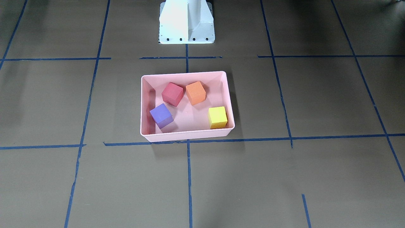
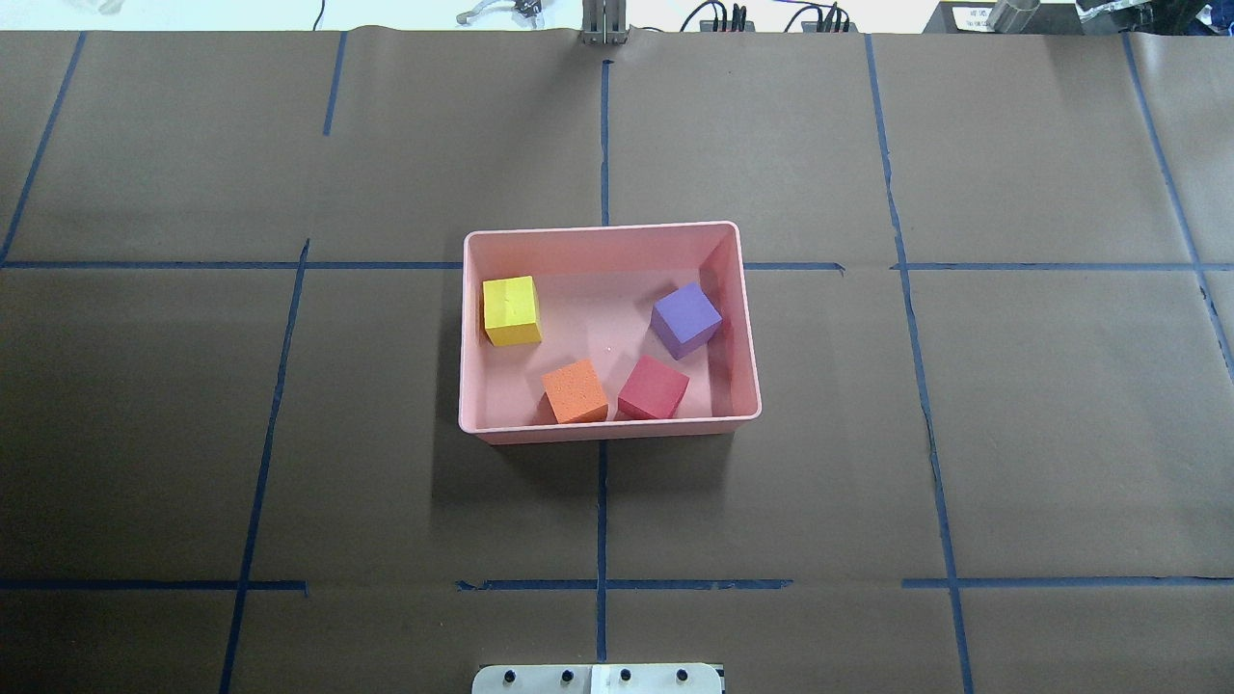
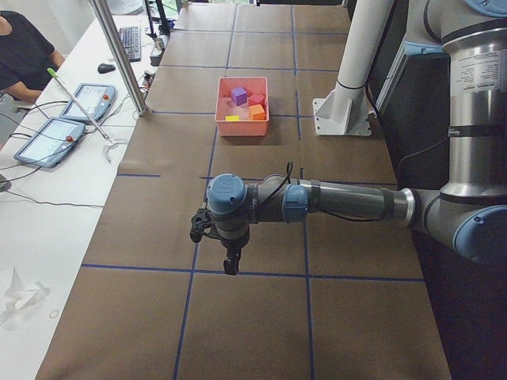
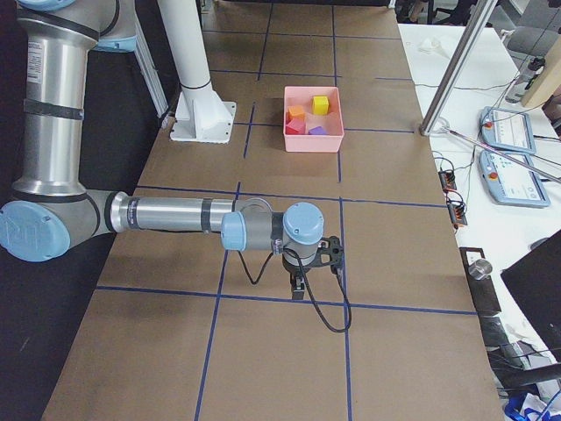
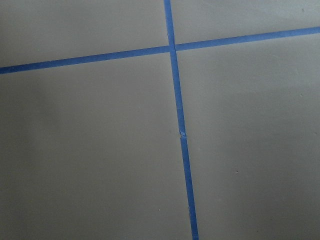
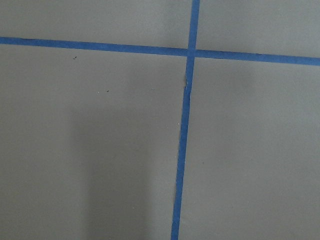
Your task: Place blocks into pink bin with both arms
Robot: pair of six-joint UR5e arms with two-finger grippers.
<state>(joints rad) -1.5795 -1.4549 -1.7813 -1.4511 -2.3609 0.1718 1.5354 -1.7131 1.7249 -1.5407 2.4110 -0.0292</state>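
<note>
The pink bin point(image 2: 609, 430) stands at the table's middle. In it lie the purple block point(image 2: 685, 319), the red block point(image 2: 653, 387), the orange block point(image 2: 575, 390) and the yellow block point(image 2: 510, 309), all apart from one another. The bin also shows in the front view point(image 1: 186, 135). My left gripper point(image 3: 230, 267) hangs over the table far from the bin, seen only in the left side view. My right gripper point(image 4: 299, 288) hangs likewise, seen only in the right side view. I cannot tell whether either is open or shut. Both wrist views show only bare table.
Brown paper with blue tape lines point(image 2: 602, 520) covers the table. The white pedestal base point(image 1: 186, 23) stands behind the bin. Tablets point(image 3: 67, 119), a keyboard and cables lie on the white bench beside the table, where a person point(image 3: 24, 51) sits. A metal post point(image 4: 456, 70) stands at the table's edge.
</note>
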